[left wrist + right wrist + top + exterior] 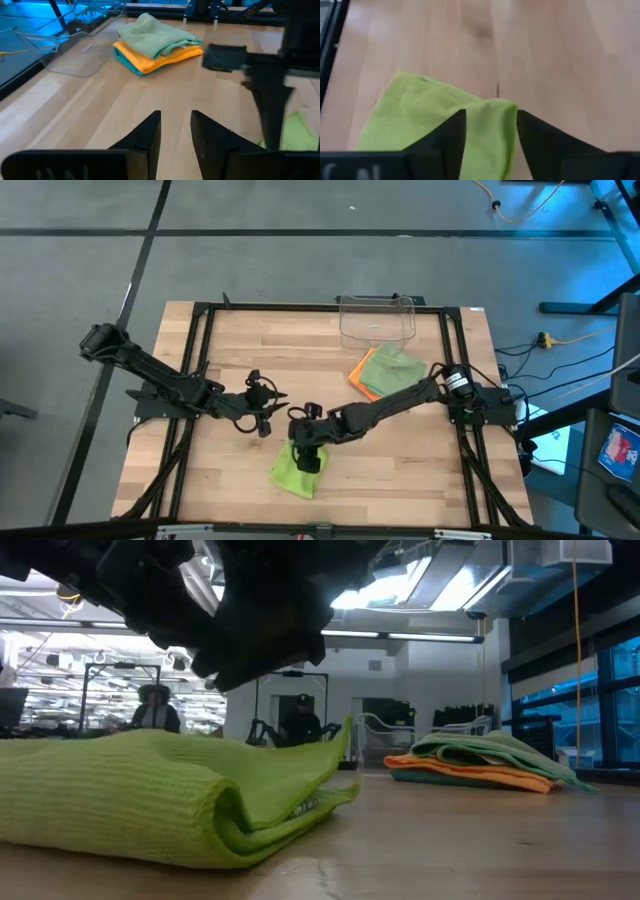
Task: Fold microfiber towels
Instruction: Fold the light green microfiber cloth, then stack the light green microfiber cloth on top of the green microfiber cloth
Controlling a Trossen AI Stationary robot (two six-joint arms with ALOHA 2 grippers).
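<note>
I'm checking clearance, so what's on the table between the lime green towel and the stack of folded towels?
Only bare wood, by the low view: the lime green towel and the towel stack lie apart with open table between. The right arm reaches overhead there.

A bright lime green microfiber towel (435, 120) lies rumpled on the pale wooden counter (545, 60), one raised fold between the right gripper's (490, 135) two parted dark jaws.

Bare tabletop (240, 360) open across left and back-left. Right-back blocked: stacked towels (388, 370), clear bin (377, 318) behind. Right hand (309, 457) over lime towel (293, 472) crowds front centre.
</note>
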